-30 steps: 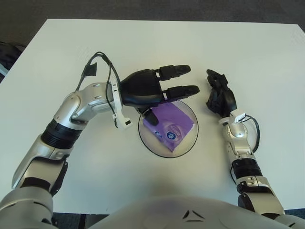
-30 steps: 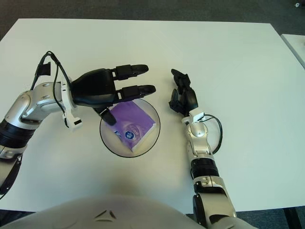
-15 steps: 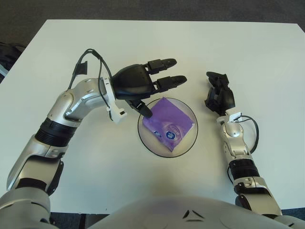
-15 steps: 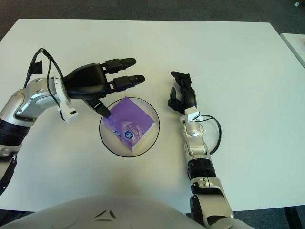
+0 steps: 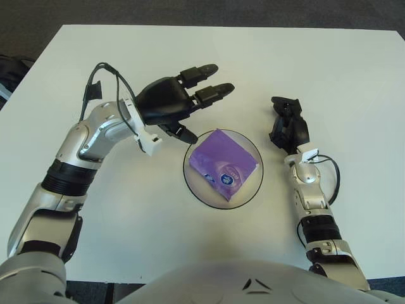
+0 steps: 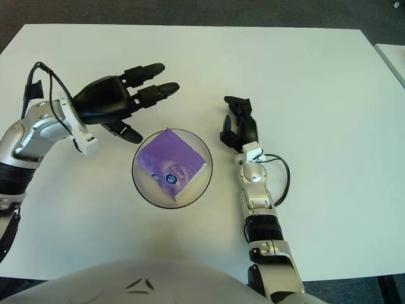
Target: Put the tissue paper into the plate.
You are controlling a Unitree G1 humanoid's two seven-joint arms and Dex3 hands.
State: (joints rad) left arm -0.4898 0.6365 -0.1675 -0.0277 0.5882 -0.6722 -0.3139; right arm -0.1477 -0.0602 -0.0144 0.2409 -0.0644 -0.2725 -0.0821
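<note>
A purple tissue pack lies inside the round dark-rimmed plate at the table's middle. My left hand hovers just up and left of the plate with its fingers spread and holds nothing. It does not touch the pack. My right hand rests to the right of the plate, fingers relaxed and empty.
The white table spreads around the plate. Its far edge meets dark floor at the top. A cable loops over my left forearm.
My left hand has drawn back up and to the left, away from the plate. The tissue pack stays in the plate. My right hand has shifted slightly.
</note>
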